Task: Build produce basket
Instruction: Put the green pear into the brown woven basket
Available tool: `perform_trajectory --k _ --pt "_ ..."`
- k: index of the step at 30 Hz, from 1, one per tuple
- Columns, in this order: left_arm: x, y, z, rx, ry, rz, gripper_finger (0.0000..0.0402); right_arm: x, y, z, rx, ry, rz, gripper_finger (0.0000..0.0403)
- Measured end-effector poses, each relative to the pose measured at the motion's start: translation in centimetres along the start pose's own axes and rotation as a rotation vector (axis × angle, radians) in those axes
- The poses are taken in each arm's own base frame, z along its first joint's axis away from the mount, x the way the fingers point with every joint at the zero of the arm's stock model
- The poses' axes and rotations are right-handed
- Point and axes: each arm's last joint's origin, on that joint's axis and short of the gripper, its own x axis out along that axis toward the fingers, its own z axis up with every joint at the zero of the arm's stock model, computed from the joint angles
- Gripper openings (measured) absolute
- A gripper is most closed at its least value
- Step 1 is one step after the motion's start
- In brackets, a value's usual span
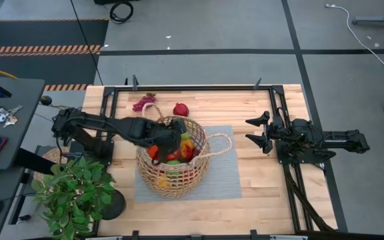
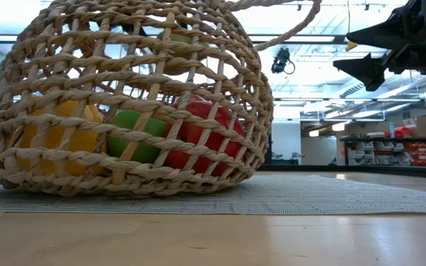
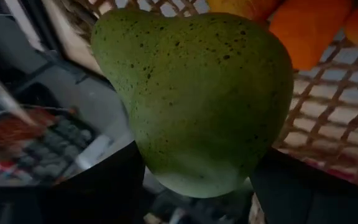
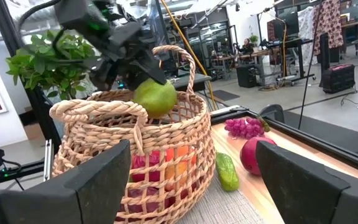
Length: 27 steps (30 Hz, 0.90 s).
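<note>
On the grey mat at the middle of the table stands the basket, with red, green, yellow and orange produce inside. Over its rim the left gripper grasps a green pear between its fingers. Beside the basket lie a small cucumber, a red fruit and grapes. Well apart to the right, the right gripper hangs with jaws spread, holding nothing.
</note>
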Motion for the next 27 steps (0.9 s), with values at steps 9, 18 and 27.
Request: perform_trajectory --k 9,18,27 --pt "4.0 0.2 -0.3 -0.216 -0.120 -0.170 0.0274 0.0 0.0 0.0 0.000 0.000 0.000 0.0348" --pt "7.9 0.0 0.8 -0.671 -0.010 -0.282 0.0292 0.0 0.0 0.0 0.000 0.000 0.000 0.0348" --pt "8.1 -0.1 1.0 -0.819 0.039 -0.280 0.0373 0.0 0.0 0.0 0.000 0.001 0.000 0.0348"
